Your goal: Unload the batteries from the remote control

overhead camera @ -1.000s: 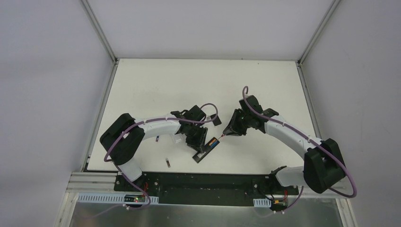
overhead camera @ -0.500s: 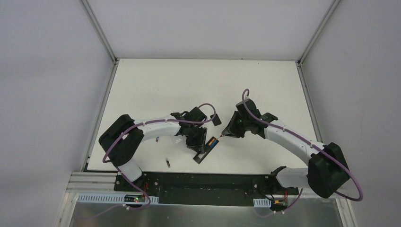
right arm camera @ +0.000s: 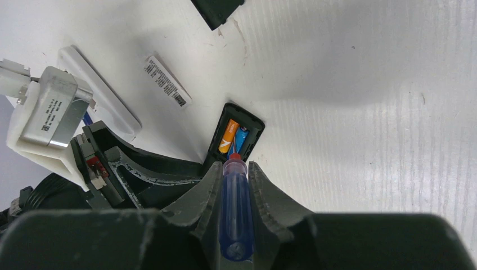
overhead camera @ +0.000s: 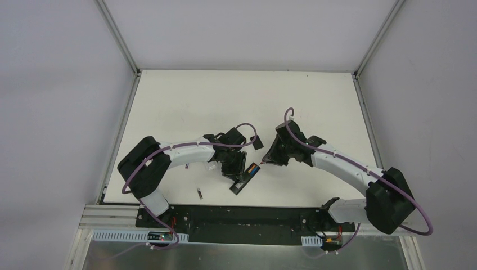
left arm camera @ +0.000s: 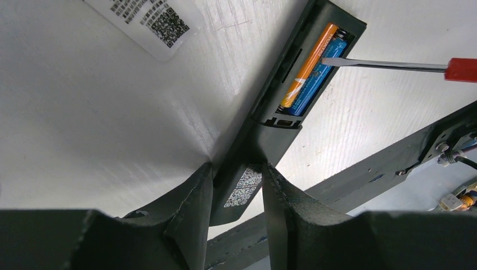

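Note:
A black remote (overhead camera: 246,177) lies on the table with its battery bay open. In the bay sit an orange battery (left arm camera: 306,64) and a blue battery (left arm camera: 316,79) side by side; both also show in the right wrist view (right arm camera: 235,138). My left gripper (left arm camera: 237,169) is shut on the remote's lower end (left arm camera: 247,163). My right gripper (right arm camera: 233,166) is shut on a blue-handled screwdriver (right arm camera: 235,214). Its blade (left arm camera: 388,64) reaches in from the right, and the tip rests at the far end of the blue battery. A small dark battery (overhead camera: 199,193) lies loose near the front edge.
A black cover piece (overhead camera: 258,143) lies just behind the remote. A white remote (right arm camera: 98,93) and a white label (right arm camera: 166,81) lie on the table beside the left arm. The dark base rail (overhead camera: 247,216) runs along the near edge.
My right arm has shifted a little left toward the remote, keeping the screwdriver tip at the battery bay. The left gripper and the remote have barely moved.

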Robot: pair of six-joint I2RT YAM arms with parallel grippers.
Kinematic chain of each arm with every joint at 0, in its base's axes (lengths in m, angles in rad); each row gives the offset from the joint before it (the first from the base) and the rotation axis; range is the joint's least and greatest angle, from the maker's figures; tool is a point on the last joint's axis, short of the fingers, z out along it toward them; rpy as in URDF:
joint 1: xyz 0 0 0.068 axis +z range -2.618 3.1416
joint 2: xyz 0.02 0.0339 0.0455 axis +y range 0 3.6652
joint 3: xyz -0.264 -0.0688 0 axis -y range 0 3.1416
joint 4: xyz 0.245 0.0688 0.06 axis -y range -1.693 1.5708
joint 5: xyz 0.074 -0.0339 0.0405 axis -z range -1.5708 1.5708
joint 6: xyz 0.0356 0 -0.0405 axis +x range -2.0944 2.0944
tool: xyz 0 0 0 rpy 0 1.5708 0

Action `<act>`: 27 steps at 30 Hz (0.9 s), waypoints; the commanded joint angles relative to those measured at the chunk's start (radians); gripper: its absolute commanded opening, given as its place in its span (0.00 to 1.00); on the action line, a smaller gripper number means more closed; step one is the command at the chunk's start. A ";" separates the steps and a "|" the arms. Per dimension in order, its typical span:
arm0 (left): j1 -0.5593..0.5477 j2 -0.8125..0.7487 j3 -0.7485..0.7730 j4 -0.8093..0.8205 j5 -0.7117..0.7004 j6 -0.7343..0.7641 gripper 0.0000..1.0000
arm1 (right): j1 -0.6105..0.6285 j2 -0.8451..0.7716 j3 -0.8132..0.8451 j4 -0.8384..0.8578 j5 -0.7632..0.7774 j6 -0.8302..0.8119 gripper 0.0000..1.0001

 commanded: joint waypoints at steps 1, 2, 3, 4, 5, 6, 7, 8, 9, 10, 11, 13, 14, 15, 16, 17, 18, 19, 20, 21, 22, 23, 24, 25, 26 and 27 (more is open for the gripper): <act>-0.014 0.009 -0.007 0.016 -0.063 0.000 0.33 | 0.017 0.005 0.025 -0.022 0.043 0.034 0.00; -0.014 0.010 -0.005 0.015 -0.062 0.001 0.32 | 0.019 0.007 0.026 -0.024 0.043 0.036 0.00; -0.013 0.009 -0.006 0.015 -0.060 0.001 0.32 | 0.020 0.010 0.024 -0.023 0.043 0.039 0.00; -0.014 0.009 -0.006 0.015 -0.059 0.002 0.31 | 0.022 0.012 0.022 -0.022 0.043 0.040 0.00; -0.013 0.011 -0.006 0.015 -0.057 0.002 0.31 | 0.024 0.017 0.022 -0.020 0.071 0.041 0.00; -0.013 0.011 -0.004 0.015 -0.054 0.003 0.31 | 0.026 0.023 0.023 -0.020 0.075 0.043 0.00; -0.013 0.012 -0.002 0.015 -0.050 0.005 0.31 | 0.027 0.027 0.023 -0.020 0.079 0.046 0.00; -0.012 0.012 -0.001 0.017 -0.048 0.006 0.31 | 0.032 0.031 0.024 -0.019 0.082 0.049 0.00; -0.013 0.013 0.001 0.018 -0.045 0.008 0.31 | 0.034 0.037 0.024 -0.018 0.084 0.050 0.00; -0.013 0.012 0.002 0.018 -0.043 0.010 0.31 | 0.039 0.042 0.028 -0.019 0.086 0.052 0.00; -0.014 0.013 0.004 0.019 -0.042 0.014 0.31 | 0.043 0.047 0.030 -0.019 0.088 0.052 0.00; -0.013 0.014 0.011 0.020 -0.039 0.020 0.34 | 0.050 0.058 0.039 -0.023 0.089 0.051 0.00; -0.012 0.014 0.014 0.020 -0.039 0.023 0.35 | 0.056 0.063 0.045 -0.026 0.089 0.048 0.00; -0.013 0.014 0.019 0.020 -0.040 0.025 0.36 | 0.060 0.069 0.052 -0.028 0.091 0.047 0.00; -0.013 0.017 0.023 0.020 -0.041 0.026 0.36 | 0.065 0.078 0.061 -0.034 0.094 0.046 0.00; -0.014 0.020 0.026 0.021 -0.039 0.028 0.36 | 0.070 0.084 0.068 -0.037 0.097 0.044 0.00; -0.013 0.024 0.031 0.021 -0.037 0.030 0.36 | 0.075 0.090 0.071 -0.037 0.098 0.043 0.00; -0.013 0.028 0.035 0.021 -0.035 0.032 0.35 | 0.078 0.096 0.072 -0.035 0.100 0.044 0.00; -0.013 0.032 0.038 0.021 -0.033 0.033 0.35 | 0.081 0.101 0.075 -0.034 0.100 0.046 0.00; -0.012 0.036 0.041 0.023 -0.031 0.033 0.34 | 0.085 0.105 0.073 -0.033 0.104 0.050 0.00; -0.014 0.040 0.042 0.023 -0.030 0.033 0.33 | 0.088 0.110 0.071 -0.031 0.107 0.053 0.00; -0.014 0.043 0.042 0.024 -0.030 0.033 0.33 | 0.092 0.111 0.066 -0.027 0.109 0.057 0.00; -0.014 0.047 0.040 0.024 -0.028 0.033 0.32 | 0.095 0.112 0.059 -0.022 0.112 0.062 0.00; -0.014 0.049 0.039 0.024 -0.027 0.033 0.31 | 0.096 0.111 0.052 -0.017 0.111 0.066 0.00; -0.014 0.053 0.038 0.026 -0.024 0.033 0.31 | 0.096 0.111 0.044 -0.012 0.110 0.069 0.00; -0.014 0.055 0.035 0.028 -0.022 0.033 0.30 | 0.098 0.112 0.038 -0.012 0.110 0.071 0.00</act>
